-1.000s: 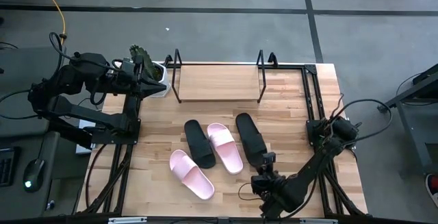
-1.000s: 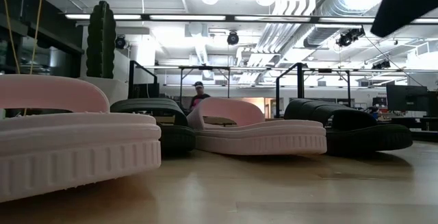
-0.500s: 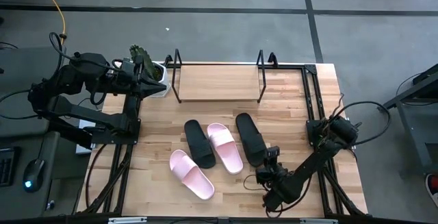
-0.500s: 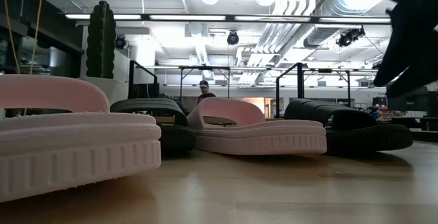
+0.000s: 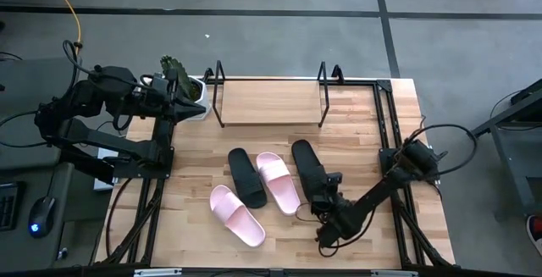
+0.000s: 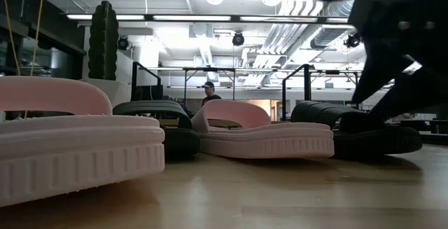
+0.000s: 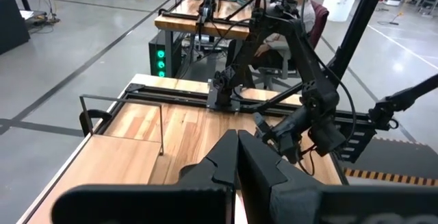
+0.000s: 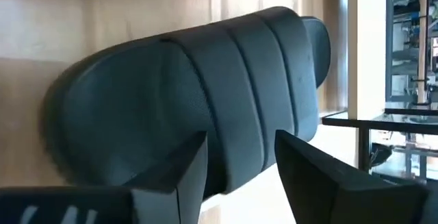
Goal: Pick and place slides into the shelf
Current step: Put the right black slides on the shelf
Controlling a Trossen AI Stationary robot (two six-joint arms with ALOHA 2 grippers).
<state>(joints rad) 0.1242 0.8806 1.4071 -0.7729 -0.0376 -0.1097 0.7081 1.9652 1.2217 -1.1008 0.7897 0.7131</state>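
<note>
High view – shelf: I take the low black wire-frame shelf with its light wooden board [image 5: 269, 108] as landmark; it sits at the far edge of the pale wooden table [image 5: 203, 154].
High view – slides: all four lie on the table in front of the shelf, none on its board. One matte black slide [image 5: 246, 176] and one pale pink slide [image 5: 278, 181] lie side by side; a second pink slide [image 5: 237, 214] lies farther from the shelf, angled; the second black slide [image 5: 311, 172] is below the shelf's right post.
High view – right gripper [image 5: 326, 191]: at the near end of that right-hand black slide, on the side away from the shelf.
High view – left gripper [image 5: 174, 86]: parked just left of the shelf, beside a white pot with a green cactus [image 5: 190, 91].

Low view – slides: I see the near pink slide [image 6: 77, 141] large at left, the others in a row behind; shelf posts [image 6: 306, 82] stand beyond them.
Low view – right arm [image 6: 395, 43]: dark bulk hanging over the right-hand black slide [image 6: 353, 132].
Low view – room: a person [image 6: 208, 94] shows far behind.

Left wrist view – left fingers [image 7: 222, 162]: pressed together, closed on nothing.

Right wrist view – right fingers [image 8: 181, 172]: I read them as parted, a clear gap between them, poised over the ribbed black strap [image 8: 226, 94]; I cannot tell whether they touch it.
</note>
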